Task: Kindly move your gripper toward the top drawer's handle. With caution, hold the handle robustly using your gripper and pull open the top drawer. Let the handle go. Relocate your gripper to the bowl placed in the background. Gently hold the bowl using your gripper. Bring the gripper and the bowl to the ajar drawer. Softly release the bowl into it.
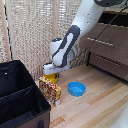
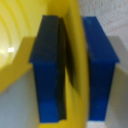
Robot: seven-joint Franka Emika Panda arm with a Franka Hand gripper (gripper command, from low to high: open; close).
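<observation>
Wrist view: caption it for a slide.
Blue-tipped tool closing on the thin rim of the small yellow plastic bowl, one finger on each side of the rim.

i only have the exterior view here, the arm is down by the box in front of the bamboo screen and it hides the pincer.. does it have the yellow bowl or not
Observer: Not yet. The wrist view shows the pincer closing across the rim of the yellow bowl, one blue finger inside the wall, the other outside.
Operator: is the rim deep in the fingers or just at the tips
Observer: Deep; the yellow wall runs the full visible length of the pads.
Operator: and is the rim pinched tight
Observer: A gap still shows between the wall and the dark pad on the inner finger; the picture is too blurred to judge more.
</observation>
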